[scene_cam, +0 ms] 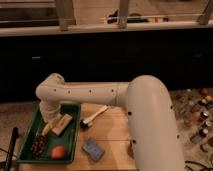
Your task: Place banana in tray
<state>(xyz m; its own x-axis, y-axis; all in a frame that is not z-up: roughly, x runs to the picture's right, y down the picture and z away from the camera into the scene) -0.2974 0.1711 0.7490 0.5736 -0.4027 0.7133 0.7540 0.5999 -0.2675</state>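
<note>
Tan rectangular block [62, 124] lower left of frame, lying at a slant; below it a dark clustered item [39, 144] and, to that item's right, a small orange-red round item [58, 152]. White-handled brush [93, 117] lies diagonally on the wooden table [112, 135] at lower centre, dark head toward the lower left; blue sponge [93, 149] sits apart below it, near the bottom edge. Assorted small objects [197, 112] crowd the right edge, too blurred to identify.
</note>
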